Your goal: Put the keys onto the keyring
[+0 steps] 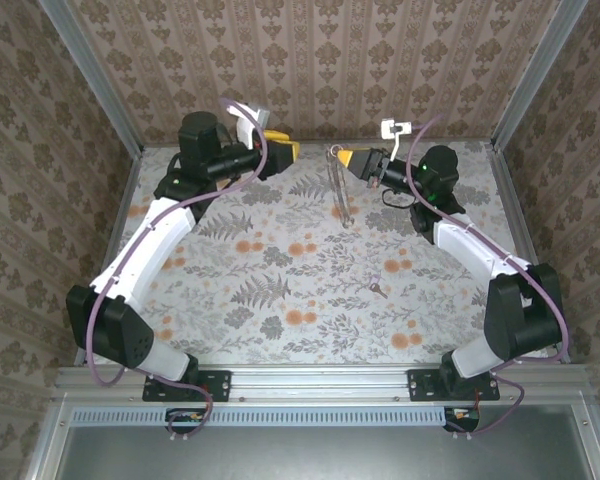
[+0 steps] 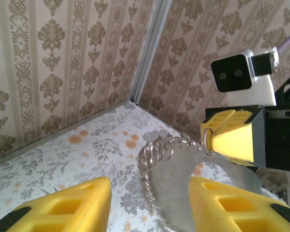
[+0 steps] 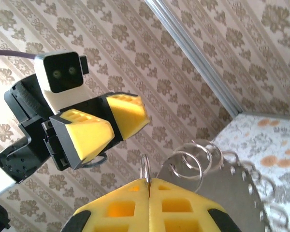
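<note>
The keyring [image 1: 338,186], a broad flat grey plate with metal rings along its edge, hangs from my right gripper [image 1: 348,160] near the back of the table. In the right wrist view my right gripper [image 3: 149,181] is shut on one ring of the keyring [image 3: 145,168], and more rings [image 3: 193,157] trail to the right with the flat grey plate. My left gripper [image 1: 283,150] faces it from the left, open and holding nothing. The left wrist view has my left gripper [image 2: 150,193] standing apart from the keyring [image 2: 157,153]. The small key [image 1: 378,290] lies on the floral tabletop, right of centre.
Patterned walls close in the back and both sides, with metal corner posts [image 1: 95,75]. The floral tabletop [image 1: 280,280] stretches between the arms. The two grippers are close to each other near the back wall.
</note>
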You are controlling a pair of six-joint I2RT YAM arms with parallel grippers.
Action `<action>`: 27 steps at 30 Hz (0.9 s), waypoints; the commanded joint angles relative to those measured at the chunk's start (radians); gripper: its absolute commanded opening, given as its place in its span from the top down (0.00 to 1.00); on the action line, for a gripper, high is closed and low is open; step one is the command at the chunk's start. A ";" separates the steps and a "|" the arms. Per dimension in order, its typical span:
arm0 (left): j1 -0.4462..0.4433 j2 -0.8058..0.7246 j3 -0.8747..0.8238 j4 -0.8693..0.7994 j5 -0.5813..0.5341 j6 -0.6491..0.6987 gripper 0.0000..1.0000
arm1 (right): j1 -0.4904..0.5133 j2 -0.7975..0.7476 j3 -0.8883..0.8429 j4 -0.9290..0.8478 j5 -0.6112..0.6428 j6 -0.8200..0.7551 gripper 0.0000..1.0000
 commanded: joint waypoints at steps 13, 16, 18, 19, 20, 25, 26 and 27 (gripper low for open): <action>0.000 0.110 0.015 0.282 0.118 -0.367 0.49 | 0.027 0.151 0.038 0.464 0.158 0.205 1.00; -0.001 0.137 0.017 0.344 0.139 -0.416 0.50 | 0.038 0.173 0.069 0.477 0.134 0.205 1.00; -0.001 0.160 0.025 0.381 0.157 -0.450 0.53 | 0.043 0.183 0.088 0.487 0.114 0.205 1.00; -0.001 0.170 0.032 0.399 0.167 -0.466 0.56 | 0.045 0.186 0.097 0.486 0.104 0.205 1.00; -0.001 0.178 0.036 0.414 0.175 -0.476 0.57 | 0.047 0.187 0.102 0.485 0.098 0.204 1.00; -0.001 0.192 0.030 0.491 0.195 -0.521 0.69 | 0.052 0.182 0.116 0.482 0.085 0.204 1.00; -0.002 0.189 0.024 0.510 0.196 -0.530 0.72 | 0.054 0.181 0.118 0.482 0.083 0.204 1.00; -0.005 0.187 0.020 0.522 0.197 -0.533 0.74 | 0.057 0.178 0.120 0.483 0.082 0.204 1.00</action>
